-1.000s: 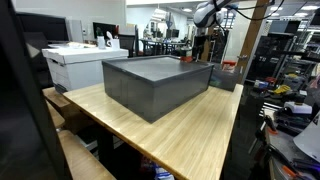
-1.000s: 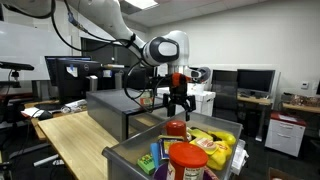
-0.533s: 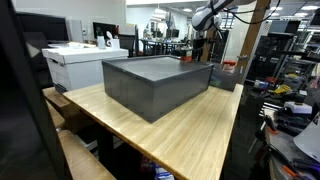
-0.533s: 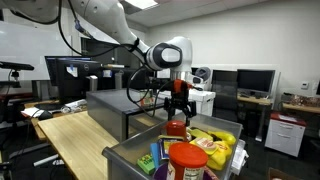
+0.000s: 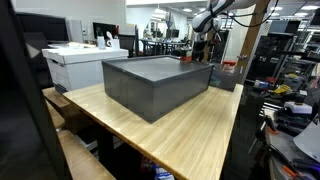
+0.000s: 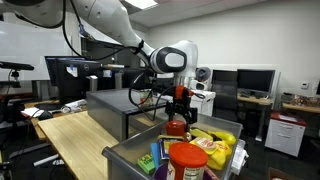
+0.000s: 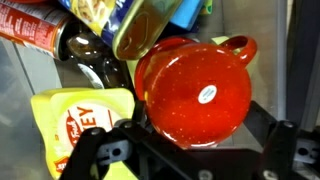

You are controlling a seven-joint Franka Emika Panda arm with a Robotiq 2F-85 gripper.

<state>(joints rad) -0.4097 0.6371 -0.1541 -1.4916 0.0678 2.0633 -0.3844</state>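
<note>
- Red plastic, rounded and glossy, is seen directly beneath the pincer (image 7: 190, 150) in the wrist view: a red mug (image 7: 195, 90) with a small handle, packed among groceries inside a grey bin (image 6: 125, 152).
- Beside it, a yellow packet (image 7: 75, 120) and a tilted can (image 7: 150, 30) are crowded in.
- The pincer (image 6: 179, 112) is spread fully wide above the mug; nothing is grasped or touched.
</note>
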